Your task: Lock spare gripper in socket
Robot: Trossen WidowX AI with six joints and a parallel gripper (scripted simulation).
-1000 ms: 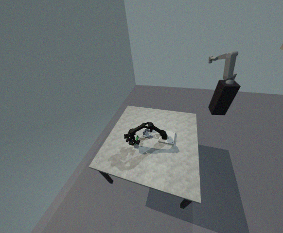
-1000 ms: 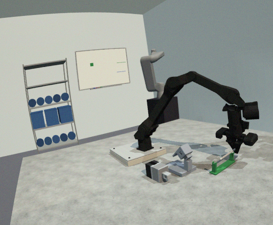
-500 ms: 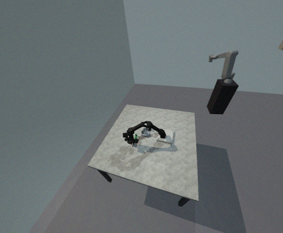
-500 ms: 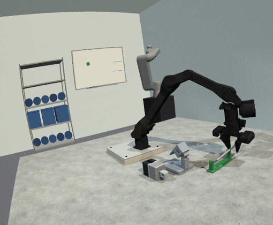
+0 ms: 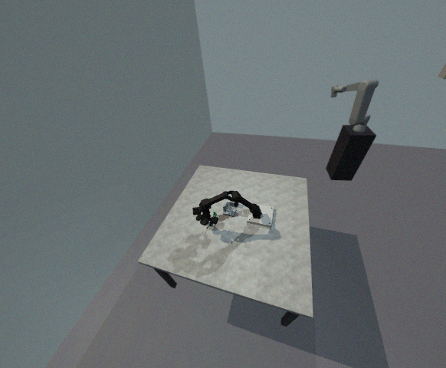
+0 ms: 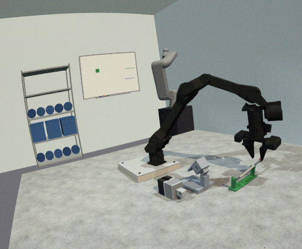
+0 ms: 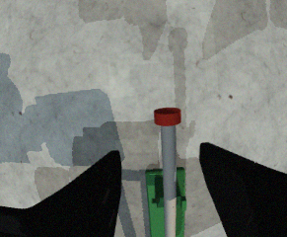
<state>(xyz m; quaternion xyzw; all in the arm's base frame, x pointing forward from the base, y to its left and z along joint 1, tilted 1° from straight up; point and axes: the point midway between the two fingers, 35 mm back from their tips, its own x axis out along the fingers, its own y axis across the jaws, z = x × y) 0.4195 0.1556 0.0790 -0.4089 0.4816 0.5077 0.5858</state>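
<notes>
The lock pin (image 6: 247, 171) (image 7: 168, 143), with a pale shaft, grey upper part and red cap, lies along the green rack (image 6: 244, 183) (image 7: 154, 224), its capped end sticking out past the far post. My gripper (image 6: 257, 158) (image 7: 161, 156) points down over that end. Its fingers are parted, one on each side of the pin, with gaps visible in the wrist view. The grey mount (image 6: 194, 185) holds up a tilted socket (image 6: 201, 165) with no pin visible in it. The spare gripper (image 6: 171, 189), a grey and black block with a small spigot, lies on the table beside the mount.
The arm's white base board (image 5: 264, 218) (image 6: 148, 168) lies behind the mount and spare gripper. The rack stands to the right of the mount in the exterior view. A second, pale arm (image 5: 362, 103) (image 6: 160, 80) stands on a dark pedestal beyond the table.
</notes>
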